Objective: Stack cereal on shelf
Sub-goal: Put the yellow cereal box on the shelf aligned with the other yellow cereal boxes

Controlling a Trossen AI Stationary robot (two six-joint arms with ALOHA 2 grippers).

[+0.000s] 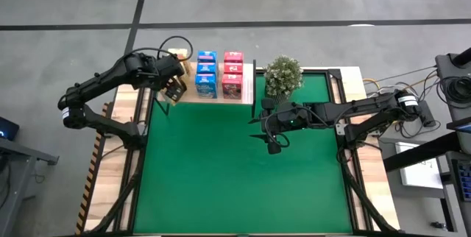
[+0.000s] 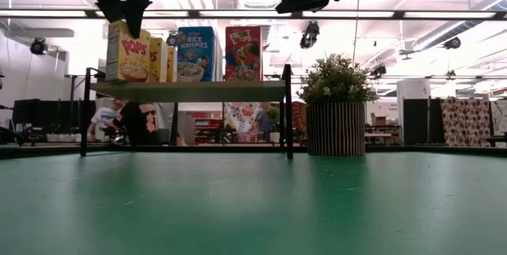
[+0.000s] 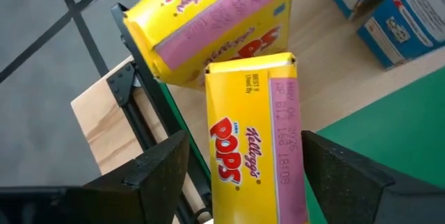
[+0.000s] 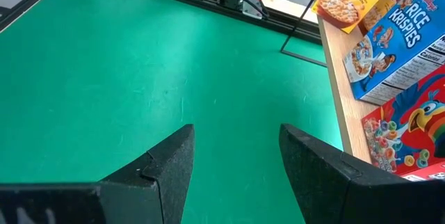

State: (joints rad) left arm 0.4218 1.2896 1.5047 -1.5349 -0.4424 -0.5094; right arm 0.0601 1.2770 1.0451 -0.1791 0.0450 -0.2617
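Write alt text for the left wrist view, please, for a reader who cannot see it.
A yellow Pops cereal box stands between the open fingers of the left gripper, with another yellow Pops box beyond it on the light-wood shelf. Blue boxes show farther along the shelf.

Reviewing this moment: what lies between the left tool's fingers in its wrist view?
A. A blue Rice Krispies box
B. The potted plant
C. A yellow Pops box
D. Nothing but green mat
C. In the left wrist view a yellow Pops box lies between the two dark fingers of the left tool, at the shelf end; the blue boxes sit farther along the shelf.
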